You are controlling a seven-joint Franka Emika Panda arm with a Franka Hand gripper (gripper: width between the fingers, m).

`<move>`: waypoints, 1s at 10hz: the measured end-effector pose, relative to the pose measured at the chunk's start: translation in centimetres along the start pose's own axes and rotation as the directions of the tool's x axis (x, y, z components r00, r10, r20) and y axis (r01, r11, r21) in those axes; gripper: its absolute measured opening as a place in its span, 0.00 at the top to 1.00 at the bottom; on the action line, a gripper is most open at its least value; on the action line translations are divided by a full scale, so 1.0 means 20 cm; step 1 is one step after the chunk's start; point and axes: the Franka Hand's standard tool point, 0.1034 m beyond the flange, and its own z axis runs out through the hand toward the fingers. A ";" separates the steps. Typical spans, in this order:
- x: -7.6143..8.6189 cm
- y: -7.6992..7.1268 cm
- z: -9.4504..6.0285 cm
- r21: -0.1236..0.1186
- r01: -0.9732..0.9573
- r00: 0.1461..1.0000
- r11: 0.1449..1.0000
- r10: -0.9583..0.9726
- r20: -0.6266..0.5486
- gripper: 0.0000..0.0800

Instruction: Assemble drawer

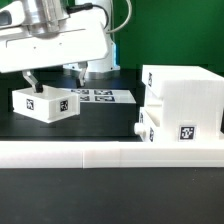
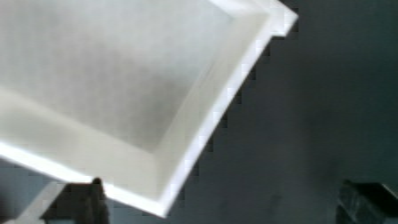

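Note:
The drawer's small open-topped white box sits on the dark table at the exterior view's left, with a square marker on its front. The larger cube-shaped casing stands at the exterior view's right, also with a marker. My gripper hangs just above the small box, and one dark finger reaches down near its back edge. In the wrist view the box fills much of the picture. One finger is at its wall. The gripper is open, with only a corner of the box between the jaws.
A long low white border wall runs along the front of the table. The marker board lies flat behind, between the box and the casing. The dark table shows between them.

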 end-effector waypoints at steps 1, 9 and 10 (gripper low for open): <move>0.00 0.00 0.01 0.010 -0.106 0.994 0.994 0.106 0.002 0.19; -0.07 -0.06 0.09 0.012 -0.264 0.962 0.965 0.262 0.076 0.19; -0.09 -0.05 0.12 0.006 -0.264 0.961 0.965 0.262 0.082 0.19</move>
